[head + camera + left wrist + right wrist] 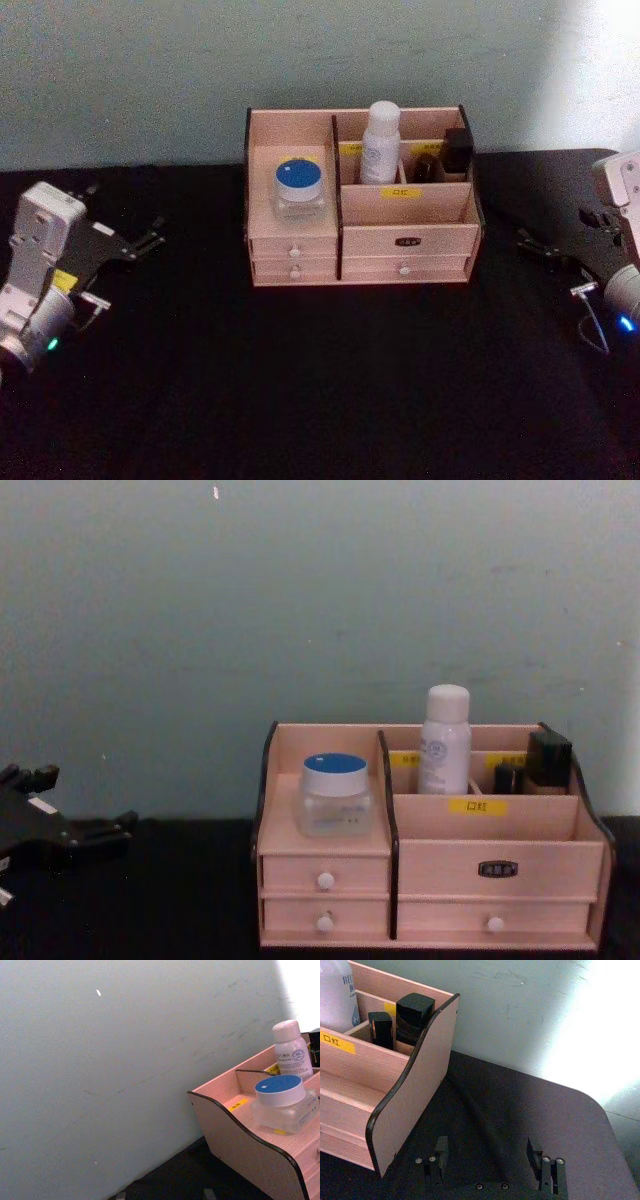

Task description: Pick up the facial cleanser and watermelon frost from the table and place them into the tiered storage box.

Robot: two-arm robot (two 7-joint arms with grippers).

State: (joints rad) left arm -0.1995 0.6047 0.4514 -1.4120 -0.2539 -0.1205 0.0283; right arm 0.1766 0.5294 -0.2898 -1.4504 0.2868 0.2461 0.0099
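The tiered storage box (360, 205) is parked at the back middle of the black tabletop (320, 400), with a blue-lidded jar (300, 188) sat in its left compartment and a white bottle (380, 142) stood upright further back, beside two small dark containers (455, 152). The left gripper (140, 243) is held well off to the box's left, jaws spread apart with nothing in them. The right gripper (540, 248) is kept off to its right, also parted and empty.

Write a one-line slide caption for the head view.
Storage box holding a blue-lidded jar and white bottle, both open grippers, left and right, resting at its sides.
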